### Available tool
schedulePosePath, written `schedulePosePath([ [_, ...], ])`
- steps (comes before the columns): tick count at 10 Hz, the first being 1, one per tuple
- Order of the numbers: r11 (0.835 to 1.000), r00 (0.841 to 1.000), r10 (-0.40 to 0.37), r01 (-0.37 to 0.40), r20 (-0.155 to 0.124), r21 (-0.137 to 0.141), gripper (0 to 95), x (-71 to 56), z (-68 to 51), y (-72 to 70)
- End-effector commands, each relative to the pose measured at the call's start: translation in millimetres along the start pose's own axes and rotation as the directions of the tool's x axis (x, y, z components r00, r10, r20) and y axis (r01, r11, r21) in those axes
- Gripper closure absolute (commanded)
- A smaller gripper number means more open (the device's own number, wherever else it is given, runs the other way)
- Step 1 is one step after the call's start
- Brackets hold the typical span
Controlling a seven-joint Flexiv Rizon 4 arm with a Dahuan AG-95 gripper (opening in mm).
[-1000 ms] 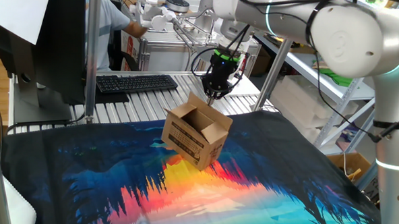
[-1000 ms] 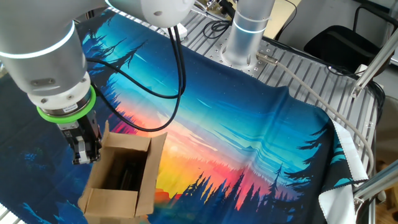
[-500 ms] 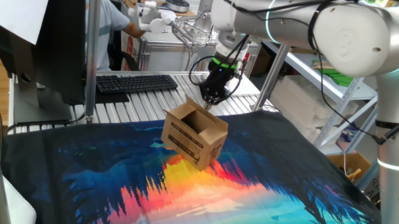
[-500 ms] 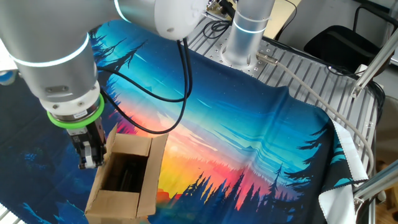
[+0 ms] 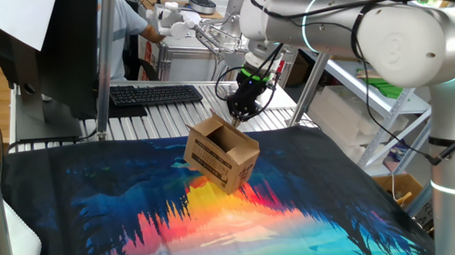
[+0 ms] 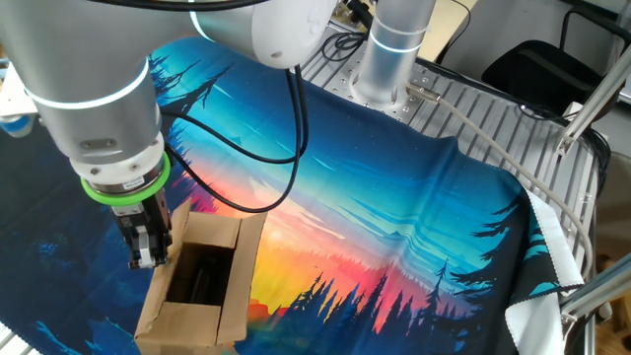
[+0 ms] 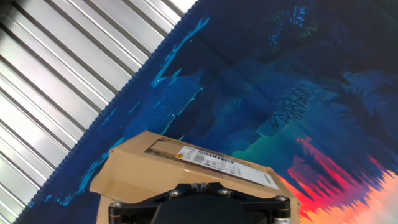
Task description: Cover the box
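The box [image 5: 222,152] is a small brown carton standing open on the printed cloth [image 5: 123,209], with black print on its side. Seen from above in the other fixed view, the box [image 6: 202,281] shows a dark inside and raised flaps. My gripper [image 5: 235,117] is shut and holds nothing; it points down at the carton's back flap. From the other side the gripper [image 6: 146,258] sits at the left rim of the opening. In the hand view the shut gripper [image 7: 193,185] hovers just over a flap [image 7: 186,163] bearing a white label.
A keyboard [image 5: 155,94] and a dark monitor [image 5: 62,50] stand on the slatted metal table [image 5: 173,121] behind the cloth. The arm's base [image 6: 392,54] rises at the cloth's far side. A black chair [image 6: 537,69] stands beyond the table's edge.
The shut gripper has moved a little lower and closer to the box's rim, against the flap. The box has stayed in place.
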State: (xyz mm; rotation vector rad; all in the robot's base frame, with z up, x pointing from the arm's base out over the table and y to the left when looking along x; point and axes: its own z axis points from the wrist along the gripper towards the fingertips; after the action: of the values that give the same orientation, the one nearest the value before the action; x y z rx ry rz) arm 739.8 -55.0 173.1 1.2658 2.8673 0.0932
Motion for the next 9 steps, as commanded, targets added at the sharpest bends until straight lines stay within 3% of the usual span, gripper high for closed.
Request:
schedulePosePath([
  [1, 1.000, 1.000, 0.001, -0.001, -0.006, -0.001, 95.0, -0.9, 0.8, 1.0],
  [9, 0.998, 0.999, 0.038, -0.037, 0.022, -0.047, 95.0, 16.3, 24.1, -3.7],
])
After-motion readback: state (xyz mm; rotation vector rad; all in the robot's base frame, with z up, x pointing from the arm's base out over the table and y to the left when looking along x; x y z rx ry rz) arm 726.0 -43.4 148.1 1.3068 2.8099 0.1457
